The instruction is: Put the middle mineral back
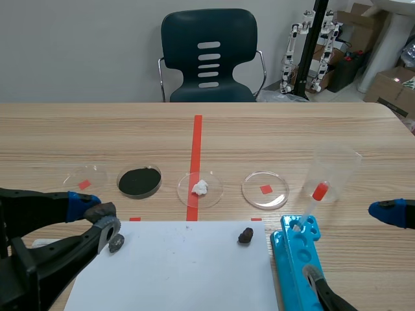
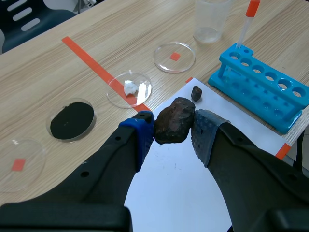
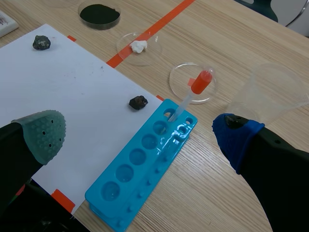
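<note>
1. We judged the carry to be under way: the left gripper had its fingers clamped on the brown-black lumpy mineral, at the left edge of the white paper sheet.
2. The next move called for lowering it onto bare paper between the small grey stone and the small dark stone.
3. Mid-sheet lay open. The blue test-tube rack bordered the sheet's right edge, and the right gripper, fingers apart, hung over that rack.

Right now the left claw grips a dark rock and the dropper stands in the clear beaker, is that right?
Not quite. The left claw does grip the dark rock, but the dropper stands in the blue rack, not the beaker; the right wrist view shows it.
</note>
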